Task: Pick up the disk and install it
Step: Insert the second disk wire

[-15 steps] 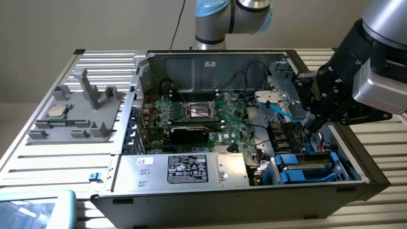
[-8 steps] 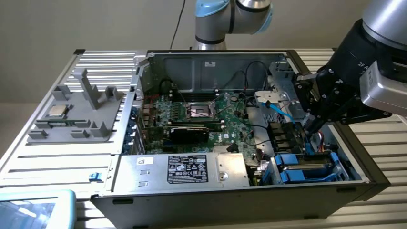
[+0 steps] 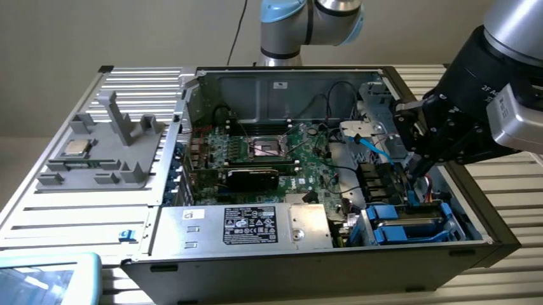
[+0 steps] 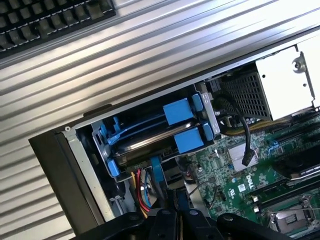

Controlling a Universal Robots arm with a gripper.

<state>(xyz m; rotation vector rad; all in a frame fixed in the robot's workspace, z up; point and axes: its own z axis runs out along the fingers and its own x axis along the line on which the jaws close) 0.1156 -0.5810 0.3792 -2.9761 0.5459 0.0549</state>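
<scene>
The disk (image 4: 145, 142) lies in the drive bay at the front corner of the open computer case, its silver edge showing between bright blue carrier tabs (image 4: 178, 110). In the exterior view, the blue carrier (image 3: 405, 227) sits low in the case at the right. My gripper (image 3: 418, 170) hangs just above the bay, over the case's right wall. Its black fingers (image 4: 167, 222) are shut side by side, apart from the disk. A thin blue strip (image 4: 156, 170) runs from the bay towards the fingertips. My gripper (image 4: 179, 220) holds nothing that I can make out.
The case holds a green motherboard (image 3: 280, 159), a silver power supply (image 3: 246, 225) and loose black and blue cables (image 3: 373, 149). A grey fixture (image 3: 98, 152) with a small processor chip (image 3: 75, 147) stands at the exterior view's left. A keyboard (image 4: 45, 17) lies beyond the case on the ribbed table.
</scene>
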